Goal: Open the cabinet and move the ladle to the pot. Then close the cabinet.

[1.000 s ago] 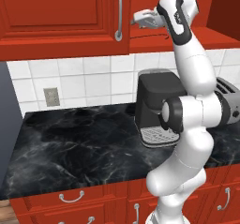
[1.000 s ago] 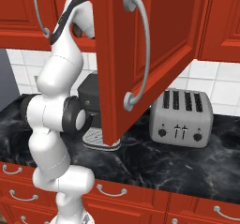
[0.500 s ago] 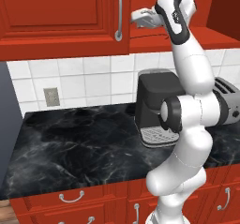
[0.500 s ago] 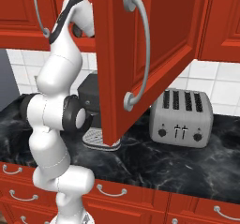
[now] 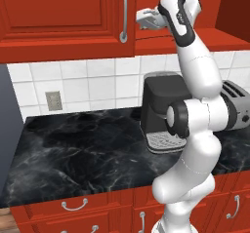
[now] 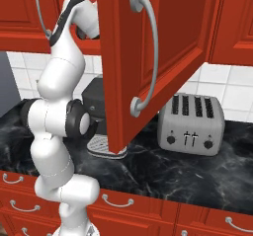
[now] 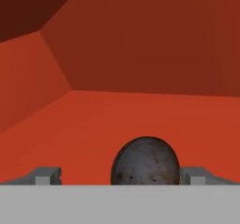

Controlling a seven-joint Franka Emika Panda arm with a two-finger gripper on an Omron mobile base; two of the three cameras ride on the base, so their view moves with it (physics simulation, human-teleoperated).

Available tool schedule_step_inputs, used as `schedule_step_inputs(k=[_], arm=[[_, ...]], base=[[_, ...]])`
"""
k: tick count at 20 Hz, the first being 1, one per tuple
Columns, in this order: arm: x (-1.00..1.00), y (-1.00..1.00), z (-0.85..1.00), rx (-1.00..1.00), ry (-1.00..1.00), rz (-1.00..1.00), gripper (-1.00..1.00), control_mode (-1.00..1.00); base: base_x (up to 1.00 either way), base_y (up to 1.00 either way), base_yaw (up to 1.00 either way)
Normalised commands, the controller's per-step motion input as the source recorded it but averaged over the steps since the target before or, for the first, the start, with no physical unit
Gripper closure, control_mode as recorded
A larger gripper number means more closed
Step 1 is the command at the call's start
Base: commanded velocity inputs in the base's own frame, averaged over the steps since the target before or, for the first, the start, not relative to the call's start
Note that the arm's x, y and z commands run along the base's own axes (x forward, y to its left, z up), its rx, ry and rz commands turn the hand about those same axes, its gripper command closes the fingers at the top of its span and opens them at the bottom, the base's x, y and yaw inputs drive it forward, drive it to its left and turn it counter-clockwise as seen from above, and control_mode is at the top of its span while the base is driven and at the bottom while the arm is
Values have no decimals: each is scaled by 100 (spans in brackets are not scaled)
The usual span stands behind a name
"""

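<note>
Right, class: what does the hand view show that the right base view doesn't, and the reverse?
Hand view: the red inside of the cabinet, and a round dark grey object, perhaps the ladle's bowl, between the tips of the open gripper. Right base view: the open door with its silver handle, the toaster, the coffee machine, the black counter. Both: the red cabinet.
</note>
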Motion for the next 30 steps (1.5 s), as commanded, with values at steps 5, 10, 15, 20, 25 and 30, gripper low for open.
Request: schedule_step_inputs(k=[5,10,15,20,25,30], arm=[[0,8,0,0,5,0,-100,-100],[3,4,0,0,6,0,-100,-100],[11,0,0,0,6,0,-100,-100],[13,0,0,0,6,0,-100,-100],[11,0,0,0,6,0,-100,-100],[3,0,0,0,5,0,-100,-100]], base=[[0,0,0],[0,0,0],[0,0,0],[0,0,0],[0,0,0],[0,0,0]])
